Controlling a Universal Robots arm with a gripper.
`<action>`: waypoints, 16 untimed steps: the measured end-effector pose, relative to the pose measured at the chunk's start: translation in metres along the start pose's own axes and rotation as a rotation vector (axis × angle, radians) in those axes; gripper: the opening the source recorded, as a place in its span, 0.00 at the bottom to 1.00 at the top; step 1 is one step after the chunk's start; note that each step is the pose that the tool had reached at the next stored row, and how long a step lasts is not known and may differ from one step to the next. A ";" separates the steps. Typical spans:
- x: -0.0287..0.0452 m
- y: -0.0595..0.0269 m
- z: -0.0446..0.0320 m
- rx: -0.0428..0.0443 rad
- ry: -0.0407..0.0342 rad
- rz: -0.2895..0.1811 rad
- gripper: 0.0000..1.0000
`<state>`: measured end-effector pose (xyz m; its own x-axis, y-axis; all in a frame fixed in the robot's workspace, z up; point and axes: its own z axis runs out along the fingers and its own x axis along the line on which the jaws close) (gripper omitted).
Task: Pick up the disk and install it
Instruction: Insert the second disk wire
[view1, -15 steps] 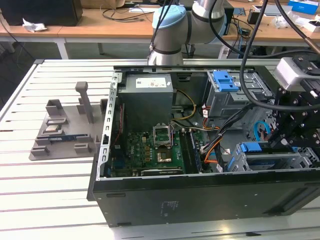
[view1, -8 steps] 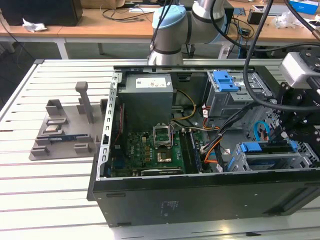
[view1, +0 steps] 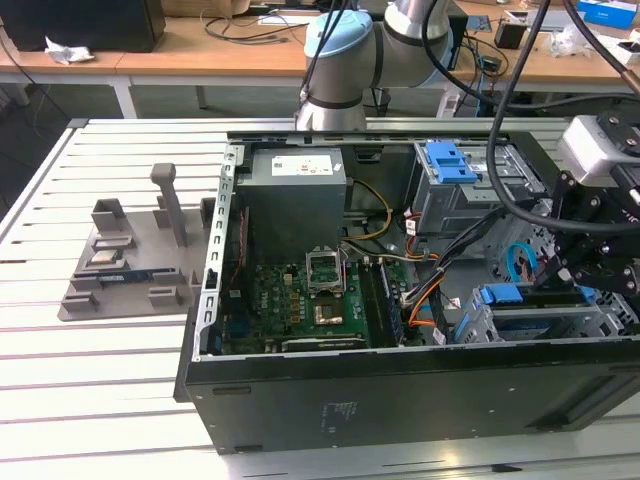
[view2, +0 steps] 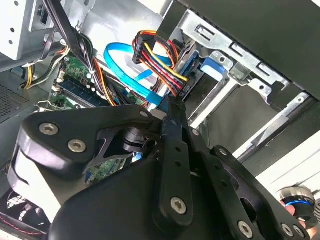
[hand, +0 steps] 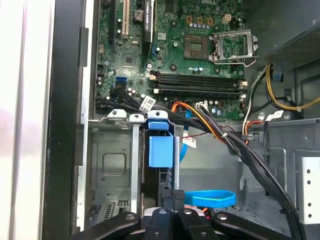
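While seated edgewise, the disk (hand: 161, 150) occupies the drive cage (hand: 112, 160).

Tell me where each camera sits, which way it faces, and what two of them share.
Exterior view: off the arm, looking down across the open computer case on the slatted table; arm and gripper show.
First wrist view: on the arm, looking past the gripper into the drive cage and motherboard.
Second wrist view: on the arm, looking along the gripper linkage toward the cables.
Both wrist views show the blue cable.
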<state>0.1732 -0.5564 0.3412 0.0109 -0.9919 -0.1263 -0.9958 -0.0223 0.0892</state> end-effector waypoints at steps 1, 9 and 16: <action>-0.0002 -0.0002 -0.0015 0.0001 -0.0009 0.000 0.11; -0.0048 0.0024 -0.0381 0.0000 0.0000 0.000 0.11; -0.0083 0.0047 -0.0654 0.0001 0.0001 0.000 0.11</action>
<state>0.1744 -0.5564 0.4072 0.0109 -0.9919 -0.1262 -0.9958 -0.0223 0.0892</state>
